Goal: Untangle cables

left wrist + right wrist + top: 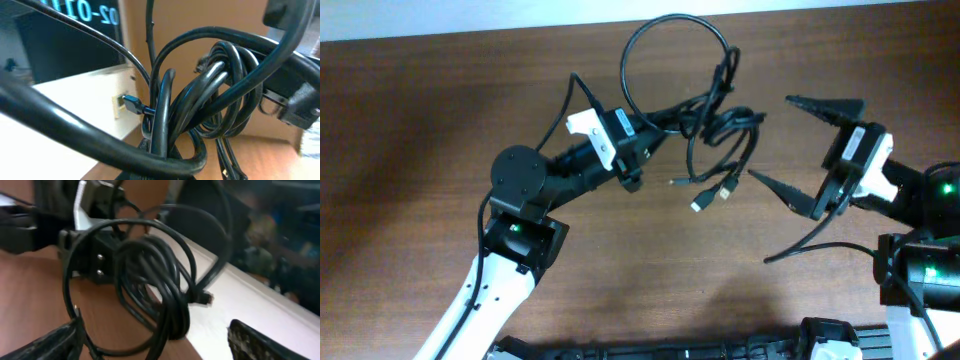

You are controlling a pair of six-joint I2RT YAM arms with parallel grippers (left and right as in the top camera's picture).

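The cables [720,125] are a tangle of thin black cords held above the wooden table, with one wide loop [675,55] reaching toward the far edge and plug ends [700,205] hanging toward the near side. My left gripper [655,125] is shut on the tangle's left side. In the left wrist view the cords [215,95] fill the frame right above the gripper [160,170]. My right gripper [769,136] stands open just right of the tangle. In the right wrist view the bundle [160,285] hangs between its spread fingers [260,342], touching neither as far as I can see.
The brown table [420,120] stretches to the left and front. My right arm's own thicker wire [800,245] trails over the table near its base. A white surface [250,300] lies past the table edge in the right wrist view.
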